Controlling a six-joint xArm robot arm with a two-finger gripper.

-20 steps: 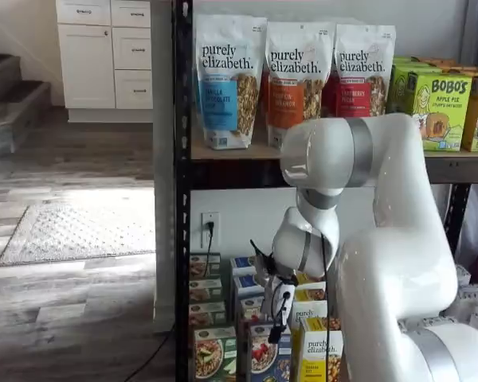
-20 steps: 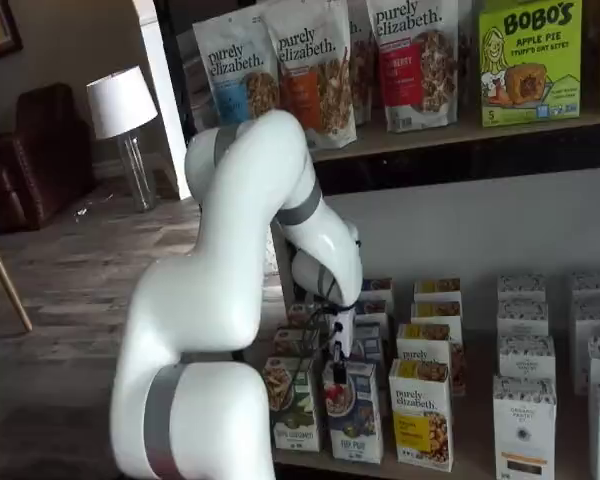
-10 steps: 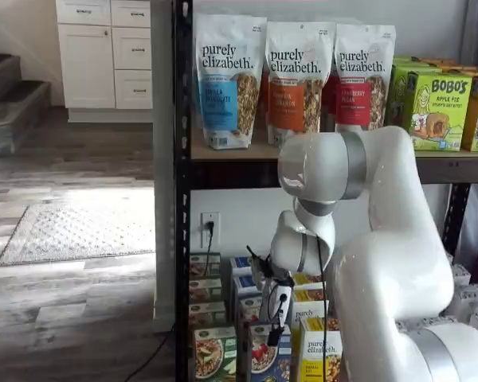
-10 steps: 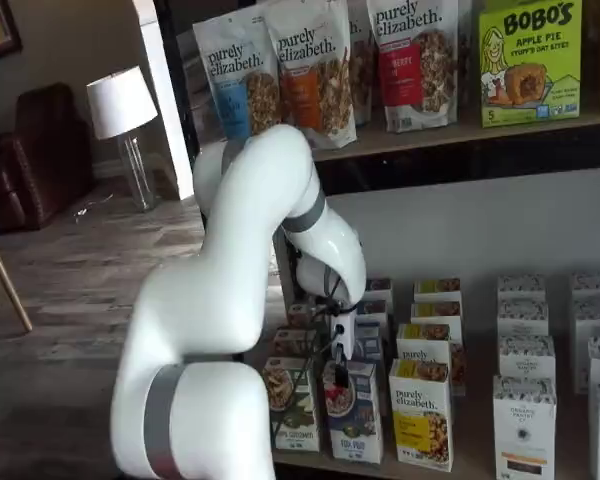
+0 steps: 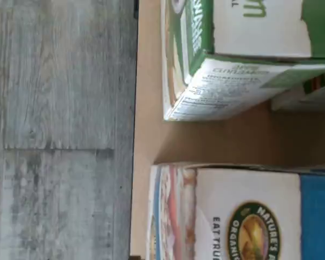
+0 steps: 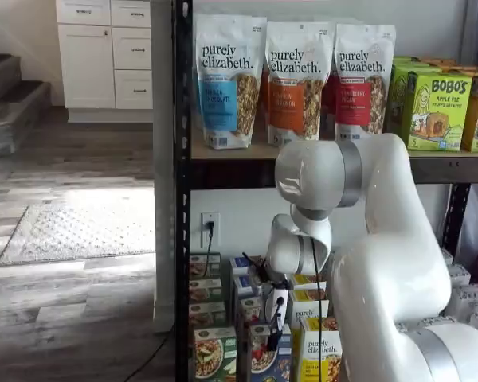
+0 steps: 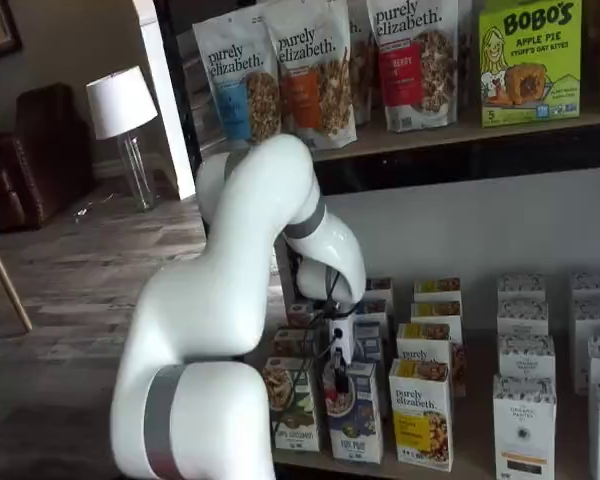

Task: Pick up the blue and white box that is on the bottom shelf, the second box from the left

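Tan board of the bottom shelf carries the blue and white box, upright, picture side facing me. My gripper is lowered down at the box; I can't see whether the fingers are apart.

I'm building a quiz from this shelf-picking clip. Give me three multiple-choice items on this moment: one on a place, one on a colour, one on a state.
1. Where does the gripper hang?
A. down at the blue and white box
B. at the granola bags
C. over the floor

2. What colour is the carton left of that box?
A. red
B. green
C. black

3. Is the blue and white box lifted yet?
A. yes
B. no
C. it lies tipped over

Answers: 1 A, the fingers are lowered down at it; 2 B, green sides; 3 B, it stands upright on the bottom shelf.
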